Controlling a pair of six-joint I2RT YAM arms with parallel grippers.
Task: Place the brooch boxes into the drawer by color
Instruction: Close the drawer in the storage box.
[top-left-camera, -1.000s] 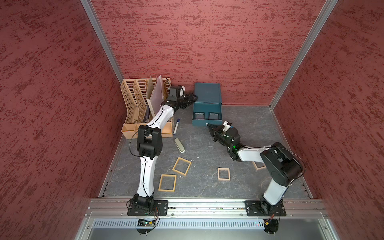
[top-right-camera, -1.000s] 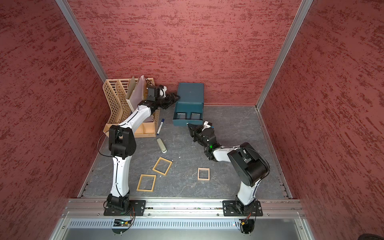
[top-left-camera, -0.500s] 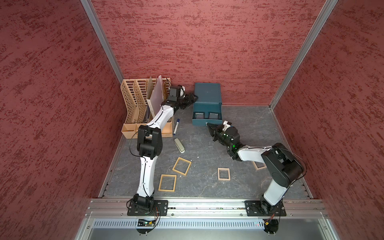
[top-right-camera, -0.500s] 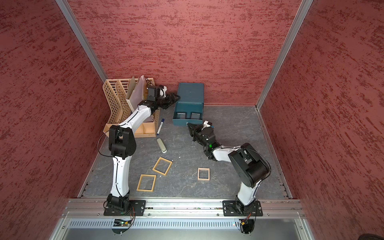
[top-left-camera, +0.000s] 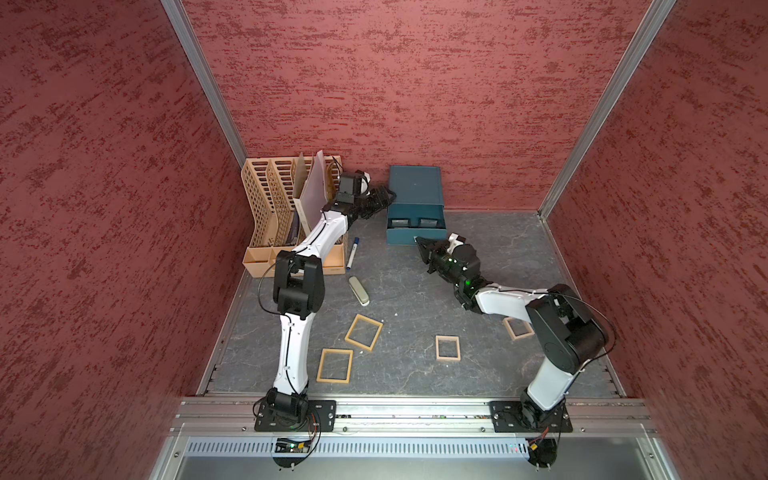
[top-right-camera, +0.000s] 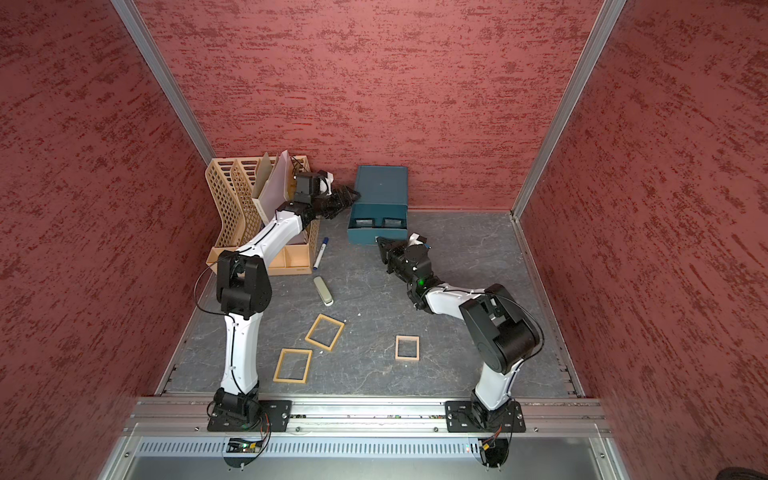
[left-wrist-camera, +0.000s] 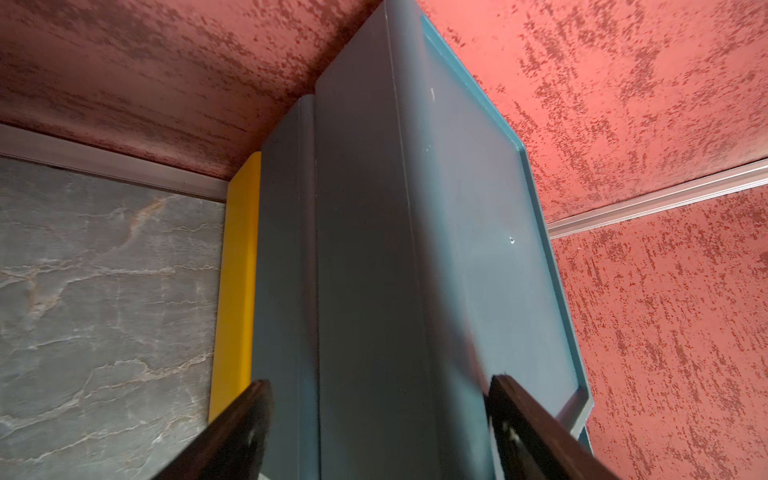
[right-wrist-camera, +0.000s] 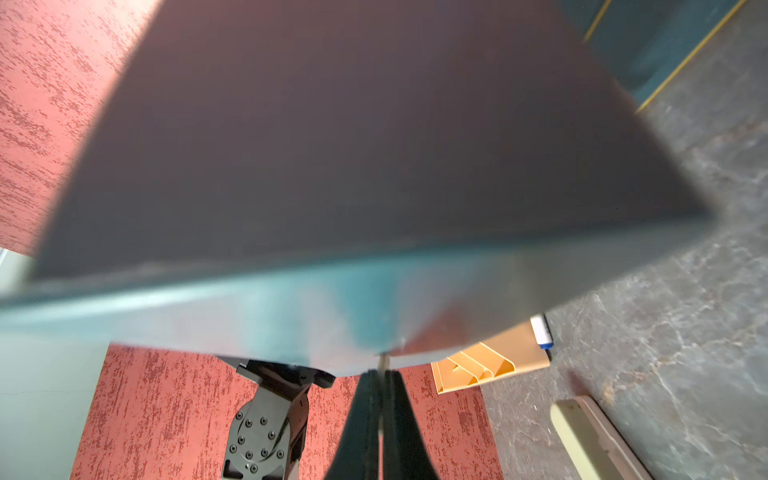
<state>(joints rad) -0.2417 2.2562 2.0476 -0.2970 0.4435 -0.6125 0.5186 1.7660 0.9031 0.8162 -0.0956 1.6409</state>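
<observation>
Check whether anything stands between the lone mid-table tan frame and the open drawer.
Only the right arm itself: its shut gripper is at the front of the drawer, its wrist above the table in between. No loose thing lies between the frame and the drawer.

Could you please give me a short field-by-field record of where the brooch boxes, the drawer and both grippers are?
drawer: pulled-out drawer of the teal cabinet
in drawer: two dark square boxes, side by side
loose: four thin tan square frames on the grey stone-look table, one partly behind the right arm
left gripper: open, at the cabinet's side
right gripper: shut, tip at the drawer's front
</observation>
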